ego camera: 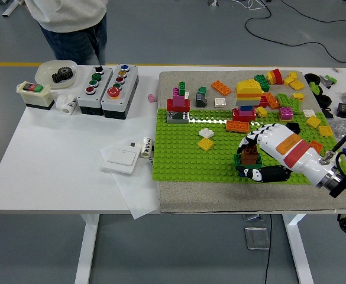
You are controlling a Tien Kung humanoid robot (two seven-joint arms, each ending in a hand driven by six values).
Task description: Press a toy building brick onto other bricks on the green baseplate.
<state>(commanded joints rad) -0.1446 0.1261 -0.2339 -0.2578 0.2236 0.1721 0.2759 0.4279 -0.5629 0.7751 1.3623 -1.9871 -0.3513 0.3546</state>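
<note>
Brown brick (250, 151) sits atop a small studded stack on green baseplate (184, 154), lower right of frame; right hand (271, 155) with glossy white shell, fingers curled around the brick.

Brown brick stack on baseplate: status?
Right hand shut on brown brick, atop small stack on green baseplate. Left hand not in view. Nothing blocking.

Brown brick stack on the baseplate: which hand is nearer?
Right. The right hand wraps the brown brick stack on the baseplate, fingers above, thumb below. The left hand is out of view.
</note>
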